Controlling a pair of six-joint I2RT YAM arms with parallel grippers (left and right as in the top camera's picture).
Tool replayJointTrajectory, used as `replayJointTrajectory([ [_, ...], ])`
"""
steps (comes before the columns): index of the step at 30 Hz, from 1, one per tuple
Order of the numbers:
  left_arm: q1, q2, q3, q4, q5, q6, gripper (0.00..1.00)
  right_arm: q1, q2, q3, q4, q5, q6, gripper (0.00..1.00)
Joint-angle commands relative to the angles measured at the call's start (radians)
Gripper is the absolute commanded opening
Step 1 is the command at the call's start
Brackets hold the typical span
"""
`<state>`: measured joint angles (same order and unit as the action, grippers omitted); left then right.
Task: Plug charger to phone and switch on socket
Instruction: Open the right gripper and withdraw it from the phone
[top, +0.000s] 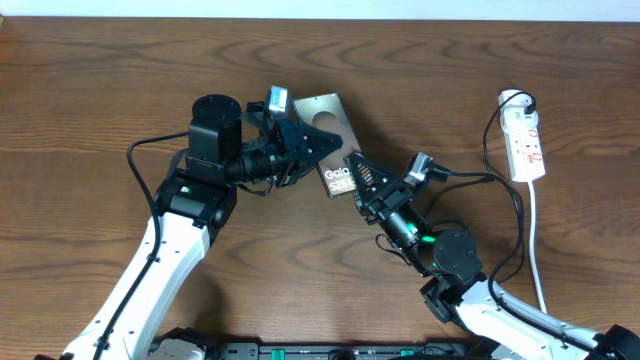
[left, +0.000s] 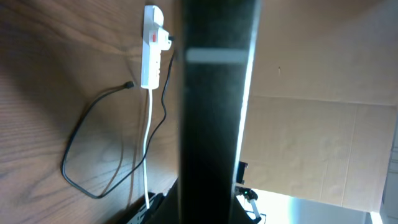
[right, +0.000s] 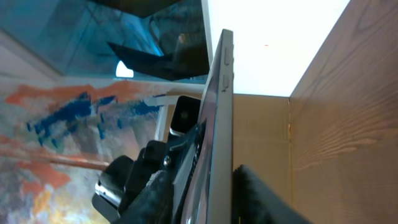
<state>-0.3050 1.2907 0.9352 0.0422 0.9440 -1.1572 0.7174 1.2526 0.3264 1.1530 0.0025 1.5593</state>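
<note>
1. Look for the phone (top: 330, 115) near the middle of the bench (top: 100, 80), a bit toward the far edge, right between the two arms.
2. Slanted there, with its long way going from far left to near right and the end with the white letters toward the right arm.
3. Seen from the right wrist only as a thin edge (right: 221, 124), but held roughly flat, up off the bench.
4. Pinched at its far-left part by the left fingers (top: 315, 140), pressed tight together on it.
5. Flanked at the lettered end by the right fingers (top: 358, 170), one on each side. Hard to tell from the wrist view whether squeezing the phone or only sitting beside it.
6. Now look for the charger (left: 64, 167): loose on the bench by the right edge, well apart from the phone, looping in a big curve.
7. Plug tip (left: 129, 85) lying bare on the wood, near the end of the socket (top: 527, 140) where the white cord (left: 147, 155) comes out. Not touched by any fingers.
8. Much nearer to the right arm than to the left, both plug tip and socket. So probably a job for the right arm: reach toward the right edge, pick up the tip, bring it back to the phone.
9. Red marks on the socket too small to tell on from off.
</note>
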Motion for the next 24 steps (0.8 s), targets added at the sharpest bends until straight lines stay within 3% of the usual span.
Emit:
replayJointTrajectory([
  [1,-0.004,0.0,0.002,0.013,-0.007,-0.014,0.08,0.004,-0.001,0.02,0.003,-0.013,-0.011,0.38],
  [5,0.0,0.0,0.002,0.013,-0.049,0.04,0.07,0.004,-0.001,0.02,0.002,-0.014,-0.011,0.49],
  [10,0.039,0.001,0.002,0.007,-0.056,0.194,0.08,0.004,-0.001,0.02,0.001,-0.055,-0.013,0.61],
  [12,0.078,0.003,0.002,-0.002,-0.055,0.234,0.08,0.005,-0.001,0.02,-0.005,-0.076,-0.046,0.7],
  [16,0.157,0.003,0.002,-0.052,-0.055,0.369,0.07,0.005,-0.002,0.02,-0.059,-0.09,-0.212,0.99],
  [20,0.231,0.003,0.002,-0.135,-0.055,0.474,0.08,0.004,-0.001,0.02,-0.227,-0.051,-0.451,0.99],
  [24,0.273,0.003,0.002,-0.178,-0.055,0.538,0.07,0.004,-0.001,0.02,-0.398,0.131,-0.657,0.99],
])
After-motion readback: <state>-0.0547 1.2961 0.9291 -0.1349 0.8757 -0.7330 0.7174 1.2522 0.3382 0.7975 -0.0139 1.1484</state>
